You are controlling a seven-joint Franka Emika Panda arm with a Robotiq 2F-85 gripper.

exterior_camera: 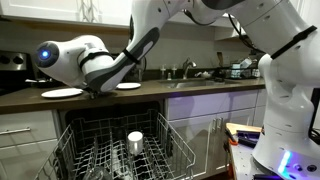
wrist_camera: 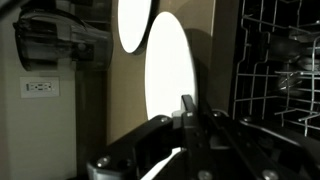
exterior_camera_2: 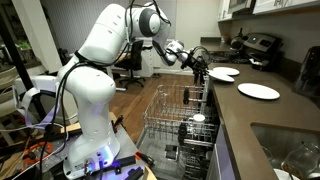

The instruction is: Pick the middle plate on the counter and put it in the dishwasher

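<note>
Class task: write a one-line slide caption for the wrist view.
Gripper jaws at the near edge of a white plate on the brown counter, second plate beyond, dishwasher rack alongside.

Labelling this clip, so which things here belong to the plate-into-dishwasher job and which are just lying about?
Job: middle plate, counter, dishwasher, pincer.
Lying about: another plate, cup, sink tap.
</note>
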